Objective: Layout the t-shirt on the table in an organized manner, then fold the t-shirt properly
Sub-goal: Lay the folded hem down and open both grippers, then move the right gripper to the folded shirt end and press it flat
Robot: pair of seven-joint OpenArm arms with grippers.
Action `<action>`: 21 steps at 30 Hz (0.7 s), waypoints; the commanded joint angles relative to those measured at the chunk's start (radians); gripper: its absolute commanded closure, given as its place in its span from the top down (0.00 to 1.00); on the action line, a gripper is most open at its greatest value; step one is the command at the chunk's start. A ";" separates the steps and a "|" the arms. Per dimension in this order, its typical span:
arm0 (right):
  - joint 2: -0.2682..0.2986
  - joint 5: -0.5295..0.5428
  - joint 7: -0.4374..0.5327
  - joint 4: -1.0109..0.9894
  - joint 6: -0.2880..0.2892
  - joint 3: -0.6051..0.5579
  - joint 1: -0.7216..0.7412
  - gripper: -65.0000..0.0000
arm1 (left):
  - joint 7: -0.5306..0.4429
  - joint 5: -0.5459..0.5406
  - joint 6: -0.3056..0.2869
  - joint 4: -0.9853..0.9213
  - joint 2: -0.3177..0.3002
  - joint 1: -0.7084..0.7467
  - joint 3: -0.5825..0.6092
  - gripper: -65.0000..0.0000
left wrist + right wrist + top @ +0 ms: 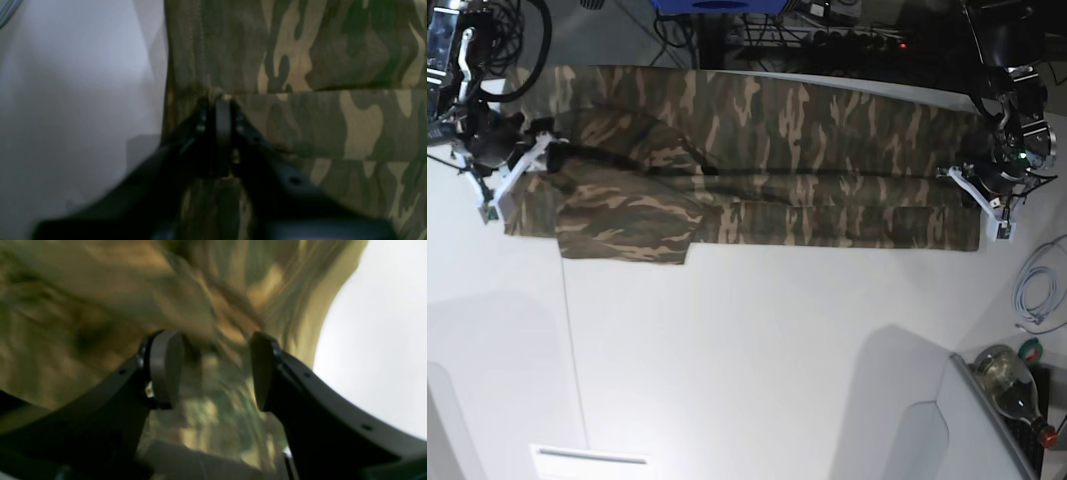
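The camouflage t-shirt (807, 170) lies as a long folded band across the far part of the white table (777, 350); a sleeve flap sticks out toward the front at its left end. At the band's right end is my left gripper (977, 195). In the left wrist view its jaws (220, 98) stand almost together at a fold edge of the t-shirt (333, 126), and the blur hides whether cloth is still pinched. My right gripper (512, 180) is at the left end. There its fingers (215, 343) stand wide apart over blurred t-shirt cloth (83, 290), holding nothing.
A coiled white cable (1037, 295) lies by the right table edge, and a bottle (1012, 385) sits at the bottom right. Dark cables and equipment (847, 40) crowd the space behind the far edge. The table's thin dark seam (572, 340) runs toward the front.
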 commanded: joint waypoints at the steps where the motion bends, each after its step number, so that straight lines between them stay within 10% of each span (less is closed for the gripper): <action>1: 0.002 0.009 0.016 0.032 0.003 0.012 0.035 0.49 | -0.019 -0.009 0.008 0.019 -0.022 -0.013 -0.009 0.30; 8: 0.001 -0.001 0.012 -0.178 0.000 0.009 0.305 0.49 | -0.012 -0.011 0.008 0.148 -0.015 -0.009 -0.078 0.64; 21: 0.078 -0.001 0.171 -0.755 -0.003 -0.137 0.575 0.49 | -0.014 -0.011 0.007 0.290 0.013 0.040 -0.271 0.66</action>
